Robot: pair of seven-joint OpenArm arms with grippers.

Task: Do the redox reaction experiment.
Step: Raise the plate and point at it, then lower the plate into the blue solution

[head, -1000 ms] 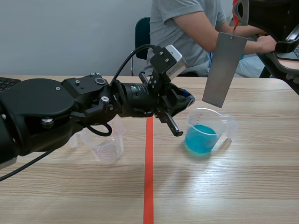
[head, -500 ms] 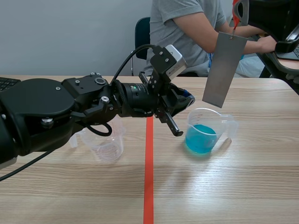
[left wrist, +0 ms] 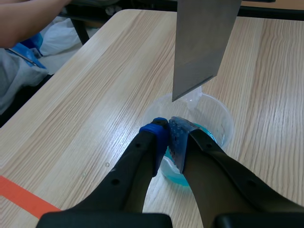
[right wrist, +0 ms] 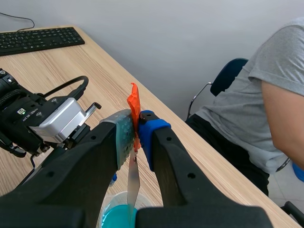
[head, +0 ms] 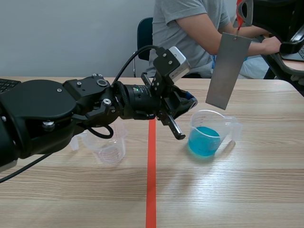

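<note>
R gripper (right wrist: 137,124) is clamped on the orange tab (right wrist: 134,107) of a grey metal sheet (head: 228,71), hanging just above the beaker (head: 209,133) w/ blue liquid on the desk (head: 237,190). L gripper (left wrist: 169,127), fingers together on nothing, sits just beside the beaker's rim. 2nd beaker (head: 108,147), clear, stands well apart from it.

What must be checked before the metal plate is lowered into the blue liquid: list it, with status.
1. Grip: right gripper shut on the orange tab, metal plate hanging from it: ok.
2. Target: beaker upright, blue liquid inside: ok.
3. Plate above the liquid, not touching: ok.
4. Plate centred over the beaker's mouth: cannot tell.
5. Clearance: left gripper shut, close to the beaker's rim, may crowd the descent: not ok.
</note>
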